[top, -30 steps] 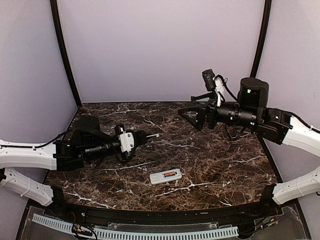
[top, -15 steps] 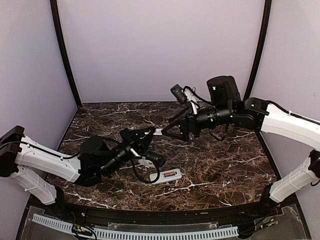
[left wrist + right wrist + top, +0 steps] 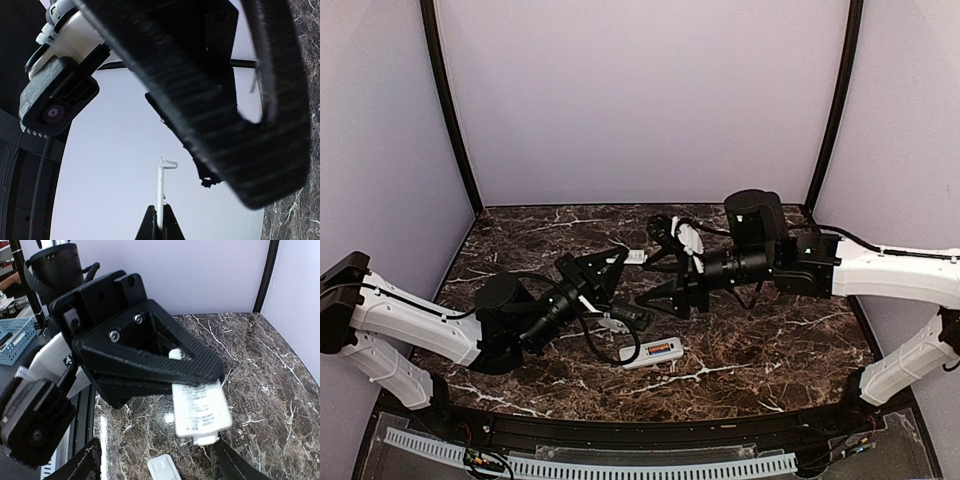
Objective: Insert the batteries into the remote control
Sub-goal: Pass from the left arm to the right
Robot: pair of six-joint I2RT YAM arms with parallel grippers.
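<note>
The white remote control (image 3: pixel 647 353) lies on the marble table, with the orange and blue batteries (image 3: pixel 662 348) showing at its right end. Its near end also shows in the right wrist view (image 3: pixel 162 470). My left gripper (image 3: pixel 618 263) is shut on a small flat white cover piece (image 3: pixel 635 257) and holds it in the air above the remote. The cover appears edge-on in the left wrist view (image 3: pixel 161 192) and label side up in the right wrist view (image 3: pixel 200 407). My right gripper (image 3: pixel 656 268) is open, its jaws wide apart just right of the cover.
The marble table (image 3: pixel 770 340) is ringed by lilac walls with black corner posts (image 3: pixel 450 110). A black rail (image 3: pixel 620 425) runs along the near edge. The two arms meet close together over the table's middle.
My right gripper has come left and down, close to the cover piece. My left arm turned its wrist with the cover and now holds still.
</note>
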